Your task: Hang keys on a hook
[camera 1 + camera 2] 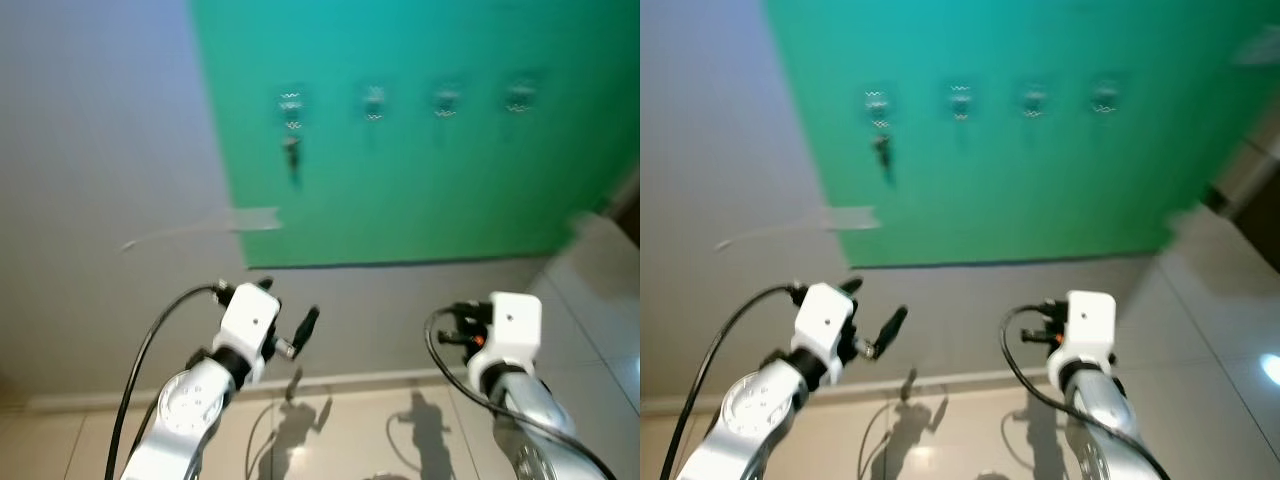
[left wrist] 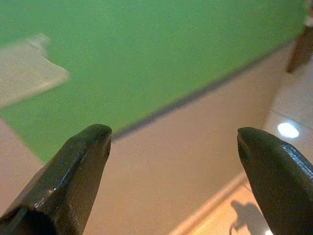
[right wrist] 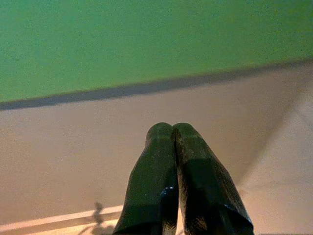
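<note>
A green board (image 1: 420,180) on the wall carries a row of several small hooks. A dark set of keys (image 1: 292,152) hangs from the leftmost hook (image 1: 291,101); the other hooks, such as (image 1: 374,101), look bare. My left gripper (image 2: 173,142) is open with nothing between its fingers, held low in front of the wall below the board; both fingers show in the left wrist view. My right gripper (image 3: 171,134) is shut with nothing in it, pointing at the wall under the board's lower edge.
A pale strip of tape (image 1: 256,219) sits on the board's left edge. A baseboard (image 1: 340,382) runs along the foot of the beige wall. Tiled floor (image 1: 600,330) lies to the right, and a dark object (image 1: 1240,195) stands at the far right.
</note>
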Available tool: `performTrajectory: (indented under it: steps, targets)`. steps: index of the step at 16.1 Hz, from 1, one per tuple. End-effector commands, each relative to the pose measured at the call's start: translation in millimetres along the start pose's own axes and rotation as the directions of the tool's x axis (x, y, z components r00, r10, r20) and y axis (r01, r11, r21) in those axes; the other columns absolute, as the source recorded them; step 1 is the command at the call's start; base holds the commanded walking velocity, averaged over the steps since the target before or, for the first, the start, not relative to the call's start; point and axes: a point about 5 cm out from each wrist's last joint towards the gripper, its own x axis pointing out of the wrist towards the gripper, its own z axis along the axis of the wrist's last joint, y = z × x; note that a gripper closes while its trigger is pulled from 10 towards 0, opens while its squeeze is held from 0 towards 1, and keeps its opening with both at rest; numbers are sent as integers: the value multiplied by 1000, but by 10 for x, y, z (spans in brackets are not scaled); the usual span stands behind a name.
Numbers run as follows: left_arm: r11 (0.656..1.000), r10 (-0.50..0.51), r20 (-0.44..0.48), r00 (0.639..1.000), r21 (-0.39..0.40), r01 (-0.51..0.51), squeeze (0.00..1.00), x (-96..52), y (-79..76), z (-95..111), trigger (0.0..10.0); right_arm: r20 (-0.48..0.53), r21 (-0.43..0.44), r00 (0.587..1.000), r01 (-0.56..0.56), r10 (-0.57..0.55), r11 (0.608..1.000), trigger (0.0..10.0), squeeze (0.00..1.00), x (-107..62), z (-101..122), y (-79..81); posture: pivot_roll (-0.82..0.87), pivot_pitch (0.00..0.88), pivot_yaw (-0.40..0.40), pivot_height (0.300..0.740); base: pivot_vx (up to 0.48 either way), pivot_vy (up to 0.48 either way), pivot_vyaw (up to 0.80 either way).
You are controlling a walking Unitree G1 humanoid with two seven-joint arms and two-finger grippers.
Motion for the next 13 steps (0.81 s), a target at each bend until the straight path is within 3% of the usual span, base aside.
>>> performTrajectory:
  steps: [1,2,3,4,5,7,10,13]
  targets:
    - [1000,7,-35,999,-19,-7,0,-13,29,-55,10000,1,10,999,47,-47,999,10000,0,-32,13,-38,-51,0,51,740,0,0,-800]
    - [1000,9,-44,999,-27,-10,0,0,42,-57,10000,-5,19,998,60,-60,998,10000,0,-52,-6,-46,-55,0,55,740,0,0,-800]
    - [1000,12,-44,999,-26,-13,0,5,48,-56,10000,-5,24,998,63,-62,998,10000,78,-61,-12,-45,-55,0,55,740,0,0,-800]
    - [999,12,-39,999,-52,-14,0,10,54,-51,10000,-2,35,998,63,-63,997,10000,1000,-72,-12,-41,-60,0,60,740,0,0,-800]
    - [996,21,-34,999,-85,-24,1000,15,70,-43,10000,0,40,998,66,-66,997,10000,1000,-81,-6,-39,-65,0,64,740,0,0,-800]
    - [983,33,4,999,-181,-32,1000,29,98,20,10000,-2,39,996,86,-86,995,10000,1000,-109,4,-59,-78,0,60,740,0,0,-800]
    - [986,38,5,999,-163,-37,1000,38,123,47,10000,-1,27,997,80,-80,996,10000,1000,-120,16,-60,-83,0,57,740,0,0,-800]
    - [981,105,33,994,-165,-98,1000,40,245,110,10000,9,14,998,67,-67,998,10000,1000,-116,60,-77,-83,0,49,740,0,0,-800]
